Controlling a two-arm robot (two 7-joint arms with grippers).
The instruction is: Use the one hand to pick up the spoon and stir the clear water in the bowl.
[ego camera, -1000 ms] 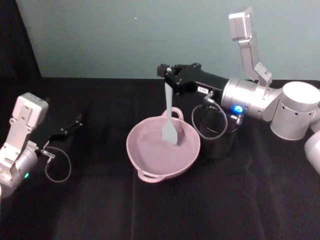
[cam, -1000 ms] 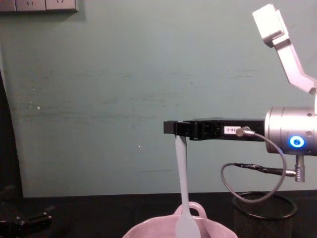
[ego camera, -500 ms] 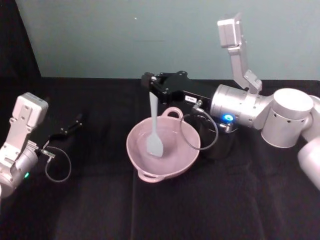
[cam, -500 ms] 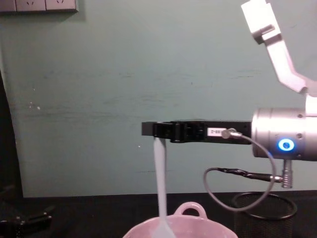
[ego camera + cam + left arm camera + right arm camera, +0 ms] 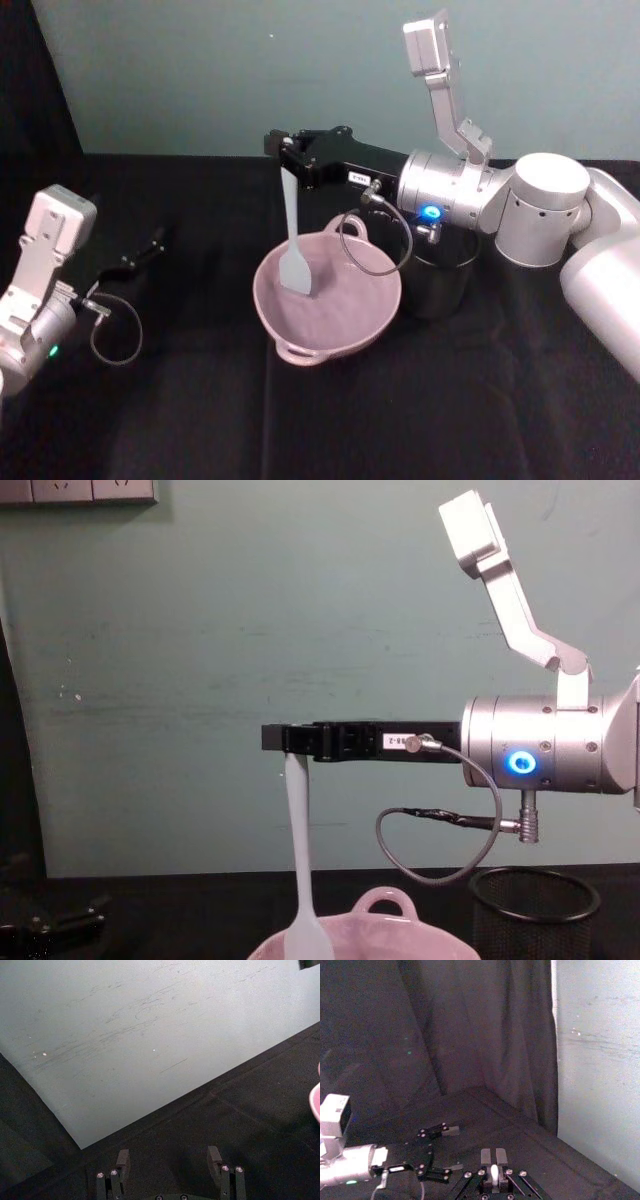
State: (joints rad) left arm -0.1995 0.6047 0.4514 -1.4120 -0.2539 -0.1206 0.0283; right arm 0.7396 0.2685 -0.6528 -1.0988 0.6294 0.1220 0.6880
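Observation:
My right gripper (image 5: 285, 152) reaches in from the right, above the pale pink bowl (image 5: 362, 300), and is shut on the top of the white spoon (image 5: 291, 225). The spoon hangs nearly upright, its flat head down inside the bowl's left part. The chest view shows the right gripper (image 5: 283, 739) level, the spoon (image 5: 298, 850) dropping in front of the bowl's back rim. In the right wrist view the spoon's handle end (image 5: 493, 1174) sits pinched between the fingers. The clear water is too faint to make out. My left gripper (image 5: 152, 245) rests open over the table at the far left.
A black wire-mesh cup (image 5: 440, 285) stands right behind the bowl, under the right wrist; it is also at the chest view's lower right (image 5: 535, 898). A grey cable loop (image 5: 372, 245) hangs from the wrist over the bowl's back rim. Black cloth covers the table.
My right arm has swung to the left, carrying the spoon's head from the bowl's right side across to its left side. The left arm has not moved.

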